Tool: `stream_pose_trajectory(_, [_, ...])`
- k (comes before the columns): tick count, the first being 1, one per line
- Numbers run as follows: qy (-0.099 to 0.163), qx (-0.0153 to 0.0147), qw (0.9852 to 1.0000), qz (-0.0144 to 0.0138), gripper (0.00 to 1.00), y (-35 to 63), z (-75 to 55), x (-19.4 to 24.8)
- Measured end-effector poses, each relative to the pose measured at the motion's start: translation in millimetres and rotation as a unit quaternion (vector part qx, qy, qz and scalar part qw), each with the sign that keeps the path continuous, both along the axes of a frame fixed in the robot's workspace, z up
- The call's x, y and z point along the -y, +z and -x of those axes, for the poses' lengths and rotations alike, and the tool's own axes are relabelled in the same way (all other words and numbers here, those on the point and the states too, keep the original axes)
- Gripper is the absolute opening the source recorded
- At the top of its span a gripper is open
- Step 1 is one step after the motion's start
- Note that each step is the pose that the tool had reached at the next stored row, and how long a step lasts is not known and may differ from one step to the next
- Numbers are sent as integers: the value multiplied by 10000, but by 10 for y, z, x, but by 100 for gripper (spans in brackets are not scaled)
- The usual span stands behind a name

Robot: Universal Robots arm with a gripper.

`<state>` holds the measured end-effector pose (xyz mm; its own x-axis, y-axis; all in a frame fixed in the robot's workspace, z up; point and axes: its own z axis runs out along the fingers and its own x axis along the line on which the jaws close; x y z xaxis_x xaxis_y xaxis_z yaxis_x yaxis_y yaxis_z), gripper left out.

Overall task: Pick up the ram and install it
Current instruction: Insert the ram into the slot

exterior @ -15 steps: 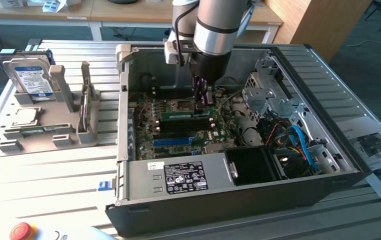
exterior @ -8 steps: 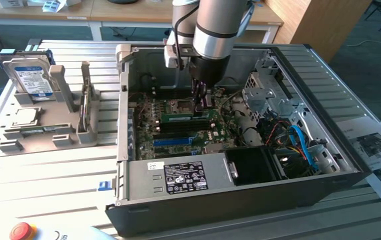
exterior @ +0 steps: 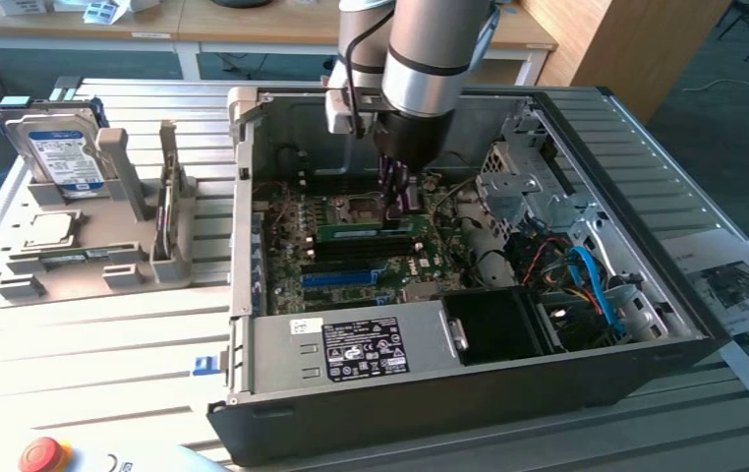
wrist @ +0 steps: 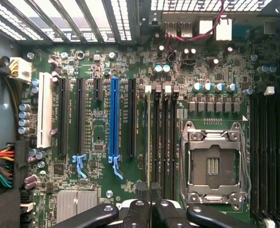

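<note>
Gripper [exterior: 404,208]: fingers drawn almost together; hangs tip-down inside the open computer case [exterior: 480,403], low over the motherboard [exterior: 289,261]
Grip: fingertips [wrist: 141,190] sit at one end of the ram; cannot tell whether they pinch it or only touch it
Ram [exterior: 359,233]: green stick on its long edge along the dark memory slots, just beside the CPU socket [wrist: 215,164]; its end toward the exterior view's right lies under the gripper
Blue slot [wrist: 114,118]: a few rows off from the ram; nothing in it
Power supply [exterior: 348,349]: silver box along the near wall of the case
Hard drive [exterior: 60,147]: upright in a grey holder [exterior: 99,261] on the slatted table [exterior: 86,344], at the exterior view's left, well apart from the case
</note>
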<state>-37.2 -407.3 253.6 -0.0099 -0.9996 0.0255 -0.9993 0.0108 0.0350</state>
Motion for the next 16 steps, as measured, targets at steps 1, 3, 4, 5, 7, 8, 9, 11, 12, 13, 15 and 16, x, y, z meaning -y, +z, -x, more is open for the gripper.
stream_pose_trajectory(1, [0,0,10000,0,12,0,-4,0])
stream_pose_trajectory(3, [0,0,10000,1,12,0,-4,0])
stream_pose_trajectory(4, [0,-1,10000,1,12,0,-4,0])
stream_pose_trajectory(5, [0,0,10000,-1,12,-6,-5,-1])
stream_pose_trajectory(7, [0,0,10000,0,12,-19,-5,0])
stream_pose_trajectory(8, [0,0,10000,0,12,-27,-5,0])
stream_pose_trajectory(9, [0,1,10000,1,12,-38,-5,0])
stream_pose_trajectory(11, [-6,1,10000,1,12,-59,-5,0])
stream_pose_trajectory(12, [-24,1,10000,0,12,-66,-5,0])
stream_pose_trajectory(13, [-43,1,10000,1,12,-71,-4,0])
stream_pose_trajectory(15, [-77,1,10000,1,12,-79,-4,0])
stream_pose_trajectory(16, [-85,1,10000,1,12,-80,-4,0])
